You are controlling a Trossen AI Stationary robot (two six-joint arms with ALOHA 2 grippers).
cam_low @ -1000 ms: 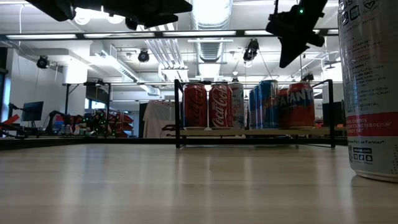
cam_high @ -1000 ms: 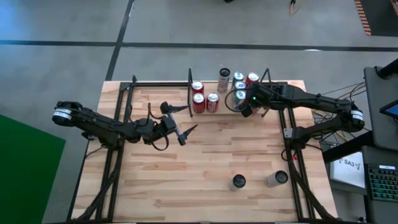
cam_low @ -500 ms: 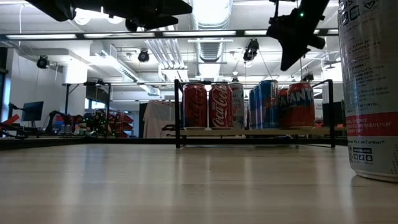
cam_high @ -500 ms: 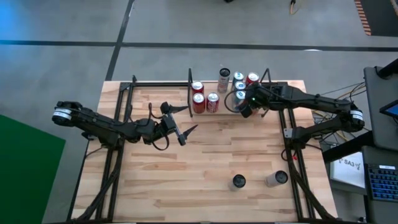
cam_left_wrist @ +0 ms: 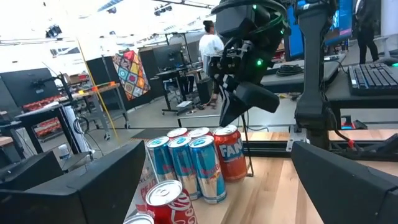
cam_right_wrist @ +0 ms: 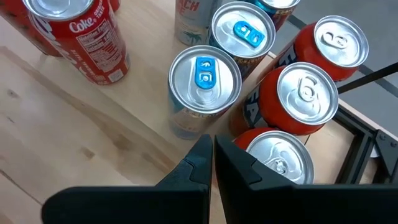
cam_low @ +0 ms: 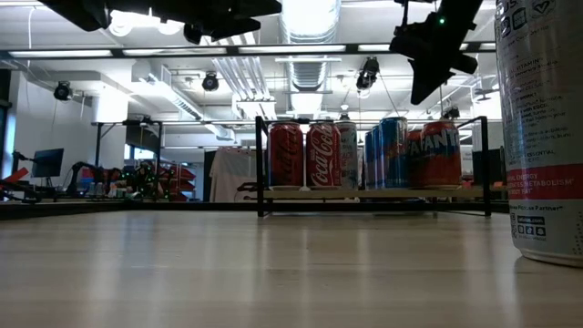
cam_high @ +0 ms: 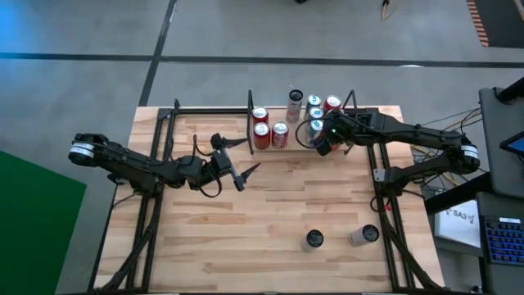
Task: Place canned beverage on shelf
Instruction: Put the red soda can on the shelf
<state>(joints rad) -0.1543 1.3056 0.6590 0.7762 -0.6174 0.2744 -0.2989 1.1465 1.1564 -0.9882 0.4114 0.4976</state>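
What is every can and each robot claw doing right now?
Red cola cans: upright on the shelf.
Blue-tabbed silver cans: upright, unopened.
Orange soda cans: upright on the shelf.
Small black-framed light-wood shelf: holding cans.
Two grey cans: on the table, off the shelf.
Left gripper: open, empty.
Right gripper: shut, empty, above the cans.

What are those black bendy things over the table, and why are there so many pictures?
They are two robot arms, each ending in a claw. One camera looks down from above, one sits low on the table, and one rides on each wrist. At the far edge stands a small shelf full of drink cans. Two more cans wait near the front of the table. The right claw is shut, holds nothing, and hangs above the shelf's cans. The left claw is open and empty over the middle of the table.
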